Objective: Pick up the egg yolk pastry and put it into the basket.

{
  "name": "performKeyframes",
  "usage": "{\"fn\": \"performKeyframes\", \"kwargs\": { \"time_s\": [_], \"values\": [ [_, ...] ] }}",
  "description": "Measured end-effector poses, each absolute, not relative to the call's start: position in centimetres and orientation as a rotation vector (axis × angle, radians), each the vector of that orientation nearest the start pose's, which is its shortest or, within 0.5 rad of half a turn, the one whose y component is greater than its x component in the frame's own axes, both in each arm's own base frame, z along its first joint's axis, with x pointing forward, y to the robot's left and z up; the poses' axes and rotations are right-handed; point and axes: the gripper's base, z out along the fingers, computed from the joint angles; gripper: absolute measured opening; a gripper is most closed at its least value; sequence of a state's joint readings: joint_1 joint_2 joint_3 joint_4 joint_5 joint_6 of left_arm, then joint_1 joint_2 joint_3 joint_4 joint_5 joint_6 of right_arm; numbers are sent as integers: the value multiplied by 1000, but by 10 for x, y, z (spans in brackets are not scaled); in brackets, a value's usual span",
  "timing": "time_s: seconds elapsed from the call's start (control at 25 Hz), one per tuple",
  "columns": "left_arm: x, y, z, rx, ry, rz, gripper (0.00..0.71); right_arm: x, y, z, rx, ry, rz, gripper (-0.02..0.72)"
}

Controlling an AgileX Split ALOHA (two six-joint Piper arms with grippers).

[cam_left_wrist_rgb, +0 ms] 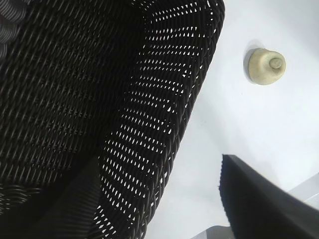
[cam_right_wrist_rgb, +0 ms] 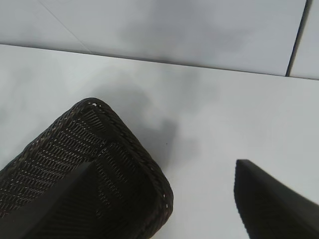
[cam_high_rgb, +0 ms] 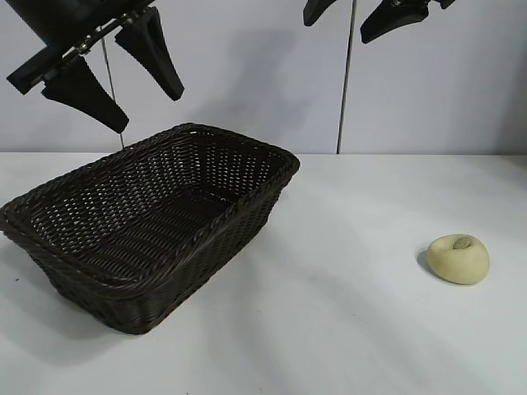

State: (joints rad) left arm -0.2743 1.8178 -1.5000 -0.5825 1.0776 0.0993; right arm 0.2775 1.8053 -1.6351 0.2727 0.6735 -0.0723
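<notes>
Counter (cam_high_rgb: 346, 329), white and bare apart from two things, fills the outside view. My basket (cam_high_rgb: 156, 222), dark woven wicker with sloping sides, sits at the left, its long axis running from near left to far right. My egg yolk pastry (cam_high_rgb: 459, 258) lies well apart from it at the near right, a pale yellow lump resting on the counter with its brownish dimple facing up. It looks nearly round, so I judge no side better than another to grip. My left gripper (cam_high_rgb: 115, 74) hangs high above the far left of the basket, fingers spread wide, nothing between them. My right gripper (cam_high_rgb: 362, 16) hangs at the top of the view, right of centre, only its dark fingertips showing, parted and empty. The pastry lies below and to the right of it, nearer to this arm than to the left one, so I judge the right arm better placed to fetch it.

From my left wrist, the basket (cam_left_wrist_rgb: 164, 99) fills most of the picture, its weave letting light through. The pastry (cam_left_wrist_rgb: 265, 66) sits beyond the basket's rim on open counter (cam_left_wrist_rgb: 239, 124). My two fingers (cam_left_wrist_rgb: 259, 199) frame the view, wide apart, touching nothing.

From my right wrist, one corner of the basket (cam_right_wrist_rgb: 114, 144) shows on the counter (cam_right_wrist_rgb: 224, 114). My fingers (cam_right_wrist_rgb: 274, 199) stand well apart, empty. The pastry is not visible here.
</notes>
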Motion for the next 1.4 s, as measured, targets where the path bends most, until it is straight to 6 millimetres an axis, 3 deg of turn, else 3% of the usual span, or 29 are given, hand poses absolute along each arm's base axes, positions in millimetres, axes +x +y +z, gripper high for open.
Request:
{"fn": "performKeyframes", "kwargs": {
  "time_s": [1.4],
  "values": [
    [357,-146,277,217,2801,-824,498,399,130,328,-252,2345,409,549]
  ]
}}
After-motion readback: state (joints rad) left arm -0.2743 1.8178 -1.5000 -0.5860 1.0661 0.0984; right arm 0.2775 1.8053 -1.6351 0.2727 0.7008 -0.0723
